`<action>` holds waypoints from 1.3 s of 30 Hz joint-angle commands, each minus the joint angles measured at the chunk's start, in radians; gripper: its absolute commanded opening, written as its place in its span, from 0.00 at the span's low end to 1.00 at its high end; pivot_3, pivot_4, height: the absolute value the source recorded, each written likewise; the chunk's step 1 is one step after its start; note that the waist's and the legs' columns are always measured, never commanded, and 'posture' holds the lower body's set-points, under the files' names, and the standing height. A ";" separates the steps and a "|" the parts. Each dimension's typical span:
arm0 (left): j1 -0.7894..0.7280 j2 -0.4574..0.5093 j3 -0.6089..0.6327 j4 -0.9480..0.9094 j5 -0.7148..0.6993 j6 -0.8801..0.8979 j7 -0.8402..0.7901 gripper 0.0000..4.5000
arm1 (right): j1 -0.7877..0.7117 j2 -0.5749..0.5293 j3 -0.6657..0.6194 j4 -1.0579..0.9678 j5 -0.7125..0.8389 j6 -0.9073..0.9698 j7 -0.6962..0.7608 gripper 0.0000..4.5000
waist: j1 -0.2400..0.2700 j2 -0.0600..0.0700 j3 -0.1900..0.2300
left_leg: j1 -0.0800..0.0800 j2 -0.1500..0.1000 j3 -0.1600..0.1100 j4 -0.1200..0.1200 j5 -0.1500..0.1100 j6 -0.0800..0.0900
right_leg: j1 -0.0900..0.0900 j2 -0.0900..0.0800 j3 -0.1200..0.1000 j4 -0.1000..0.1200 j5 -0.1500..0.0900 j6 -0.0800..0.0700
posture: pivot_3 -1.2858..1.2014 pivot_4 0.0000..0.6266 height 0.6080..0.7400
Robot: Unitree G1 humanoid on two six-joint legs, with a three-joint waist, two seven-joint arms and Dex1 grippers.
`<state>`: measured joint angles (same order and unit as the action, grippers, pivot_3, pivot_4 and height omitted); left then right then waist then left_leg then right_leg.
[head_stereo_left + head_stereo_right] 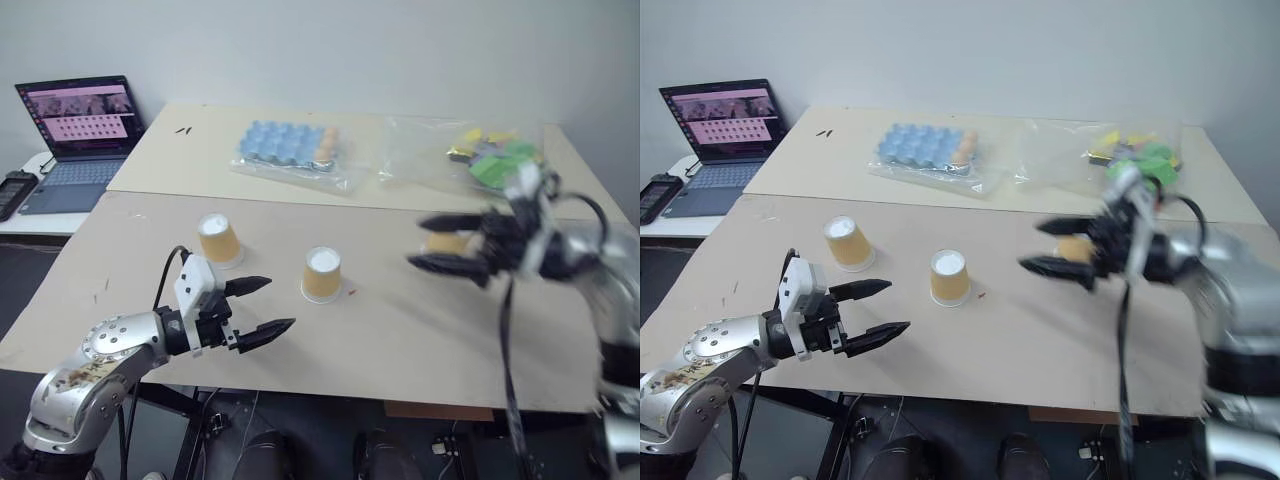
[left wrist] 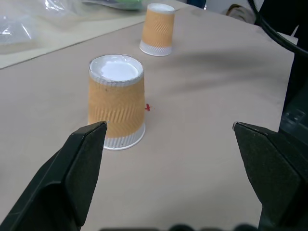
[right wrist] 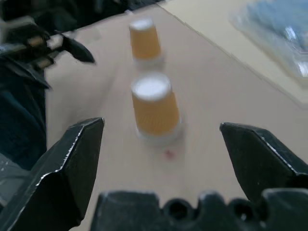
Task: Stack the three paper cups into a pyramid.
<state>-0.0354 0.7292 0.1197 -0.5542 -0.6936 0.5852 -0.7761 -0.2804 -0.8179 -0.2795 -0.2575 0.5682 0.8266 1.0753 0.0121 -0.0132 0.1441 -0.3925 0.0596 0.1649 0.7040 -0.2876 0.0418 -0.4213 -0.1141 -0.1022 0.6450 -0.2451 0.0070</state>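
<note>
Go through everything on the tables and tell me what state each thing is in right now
Left cup: upside down, standing alone.
Middle cup: upside down, standing alone.
Right cup: on the table behind the right gripper, partly hidden.
Left gripper: open, empty.
Right gripper: open, empty.
Laptop: lid up, screen lit.
Pyramid: not started.

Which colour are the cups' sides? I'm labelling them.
Tan-orange, with white bases; the middle cup shows it best in the left wrist view.

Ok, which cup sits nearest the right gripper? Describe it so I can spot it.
On the near beige table, three upside-down tan cups stand apart in a rough row. The one you want is at the robot's right end, partly hidden behind the open right gripper; the middle cup and left cup stand in plain view.
</note>
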 commanded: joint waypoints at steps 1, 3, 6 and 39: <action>-0.010 -0.004 0.007 -0.014 0.006 -0.016 -0.001 1.00 | 0.026 0.012 0.030 0.009 -0.145 -0.008 -0.220 1.00 | -0.014 0.000 0.000 | 0.001 0.000 0.002 0.000 0.000 0.000 | 0.000 0.000 0.002 0.001 0.000 0.000 | 0.52 0.24 0.88; -0.019 -0.005 0.002 -0.009 0.008 -0.015 -0.005 1.00 | -0.039 0.061 0.071 0.118 -0.249 -0.017 -0.391 1.00 | -0.034 0.000 0.000 | 0.002 0.000 0.005 0.000 0.000 0.000 | -0.002 0.000 0.007 0.003 0.000 0.000 | 0.52 0.24 0.88; -0.031 -0.006 -0.003 -0.002 0.012 -0.015 -0.008 1.00 | -0.109 0.121 0.101 0.206 -0.326 -0.069 -0.512 1.00 | -0.041 0.000 0.000 | 0.004 0.001 0.006 0.000 0.002 -0.001 | -0.001 0.001 0.008 0.003 0.001 0.000 | 0.52 0.24 0.88; -0.021 -0.007 0.020 0.004 0.033 -0.012 0.010 1.00 | -0.506 0.296 0.125 0.659 -0.348 -0.306 -0.579 0.61 | -0.027 0.000 0.000 | 0.002 0.000 0.006 -0.004 0.003 -0.002 | -0.003 0.002 0.006 0.001 0.001 0.000 | 0.52 0.24 0.88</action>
<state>-0.0594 0.7208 0.1184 -0.5267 -0.6611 0.5843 -0.7670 -0.7574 -0.5176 -0.1476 0.4425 0.2096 0.5513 0.4792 -0.0148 -0.0130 0.1444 -0.3905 0.0594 0.1709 0.6997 -0.2845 0.0403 -0.4247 -0.1123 -0.0961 0.6458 -0.2443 0.0071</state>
